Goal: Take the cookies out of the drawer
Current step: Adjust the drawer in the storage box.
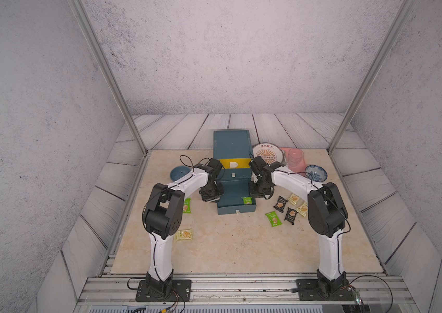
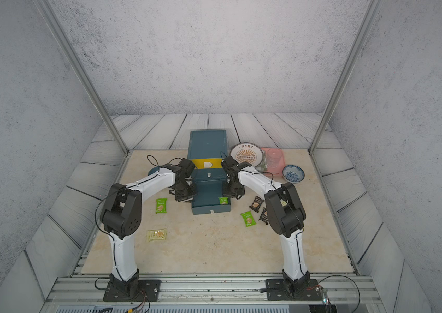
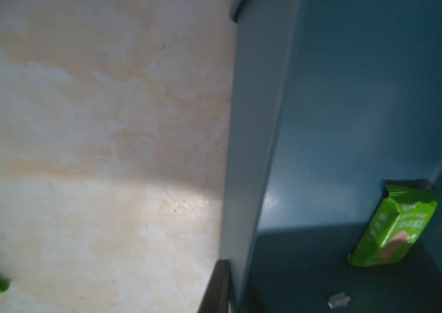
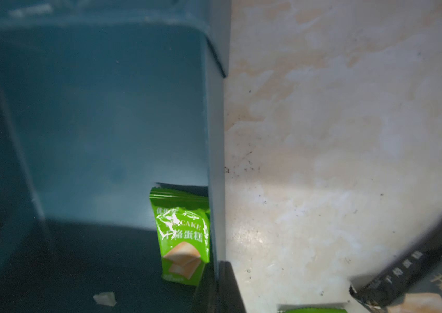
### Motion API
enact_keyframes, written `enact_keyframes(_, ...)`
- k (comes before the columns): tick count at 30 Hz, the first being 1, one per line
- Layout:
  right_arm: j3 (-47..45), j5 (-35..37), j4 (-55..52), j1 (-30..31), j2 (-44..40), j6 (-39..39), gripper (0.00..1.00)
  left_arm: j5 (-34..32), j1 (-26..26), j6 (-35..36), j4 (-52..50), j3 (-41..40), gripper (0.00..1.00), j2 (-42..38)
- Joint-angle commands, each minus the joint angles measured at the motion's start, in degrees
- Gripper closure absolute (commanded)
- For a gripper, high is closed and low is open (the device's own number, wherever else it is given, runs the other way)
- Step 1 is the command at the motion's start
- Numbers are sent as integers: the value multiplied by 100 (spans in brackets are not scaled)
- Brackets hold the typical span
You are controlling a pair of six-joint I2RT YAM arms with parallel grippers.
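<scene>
1. You are on the last of the cookies. Seven packets already lie out on the bench [image 1: 228, 244]: a green one [image 2: 161, 205] and a pale yellow one [image 1: 183, 235] on the left, and a cluster of five [image 1: 290, 215] on the right, beside the right arm's elbow.
2. One green packet [image 1: 247, 200] is left in the pulled-out drawer [image 1: 236, 210]. It sits in the near right corner, touching the right wall. Apart from a small pale scrap, the rest of the drawer floor looks bare.
3. Your left pincer [image 1: 210, 199] is at the drawer's left wall and is closed right down. In the left wrist view the wall runs in beside a dark finger [image 3: 217, 284], so I judge it is nipped on that wall and not on a packet.
4. Your right pincer [image 1: 257, 193] hangs at the drawer's right wall, just far of the green packet. Only one dark finger [image 4: 228, 287] shows against the wall, but the pincer is almost closed. No packet shows in it.
5. The next move falls to the right arm, which is closer:
   - Bring it inside the wall and open it enough to span the packet.
   - Come down from above and grip the packet where it stands clear of the corner.
   - Let the left arm steady the drawer meanwhile.
</scene>
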Motion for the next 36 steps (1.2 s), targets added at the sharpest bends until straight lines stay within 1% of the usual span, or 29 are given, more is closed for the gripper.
enact_keyframes(1, 3, 180, -217, -56, -67, -30, 82, 38, -31, -44, 6, 39, 90, 106)
enact_keyframes(3, 40, 119, -308, -88, -116, -55, 69, 30, -54, -25, 20, 73, 90, 94)
enact_keyframes(5, 70, 188, -442, -109, -196, -64, 61, 24, -81, -1, 34, 86, 90, 105)
enact_keyframes(7, 14, 243, -486, -125, -348, -82, 56, 3, -94, 46, 39, 60, 91, 119)
enact_keyframes(9, -36, 273, -562, -142, -521, -90, 53, 44, -94, 91, 69, 12, 91, 124)
enact_keyframes(13, -133, 78, -646, -135, -860, -152, 52, 138, -102, 233, 153, -90, 92, 67)
enact_keyframes(17, -37, -291, -736, -90, -1100, -178, 51, 201, -103, 502, 200, -154, 100, -6)
enact_keyframes(18, 37, -376, -814, -56, -1102, -179, 51, 213, -102, 576, 198, -152, 100, 1)
enact_keyframes(22, 373, -600, -1159, 151, -979, -222, 52, 205, -103, 864, 104, -129, 100, 28)
enact_keyframes(26, 422, -777, -1245, 377, -875, -191, 52, 66, -103, 1134, 19, -63, 100, 27)
enact_keyframes(30, 519, -809, -1359, 490, -667, -106, 52, -102, -103, 1319, -124, 86, 100, 45)
enact_keyframes(36, 1145, -638, -1798, 669, -183, 79, 52, -270, -112, 1402, -145, 159, 100, 36)
